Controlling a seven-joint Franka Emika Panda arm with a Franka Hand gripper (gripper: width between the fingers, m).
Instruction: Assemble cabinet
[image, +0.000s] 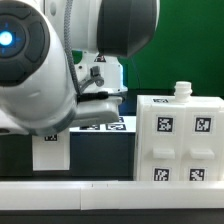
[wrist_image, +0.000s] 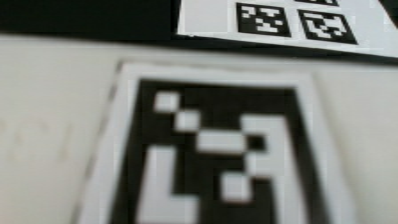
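Arm (image: 100, 30): white, bent low, on the exterior view's left of the cabinet box (image: 185, 140)
Gripper (image: 100, 102): below that box's top, finger spread unclear

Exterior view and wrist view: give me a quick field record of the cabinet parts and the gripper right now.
cabinet box: exterior view's right, upright, four tags facing camera, knob on top
white panel: exterior view's left, upright under the arm, one tag showing; held or standing, cannot tell
marker board: lying flat behind, between panel and box
wrist view: blurred large tag on white surface, close up
gripper: partly hidden; open or shut, cannot tell
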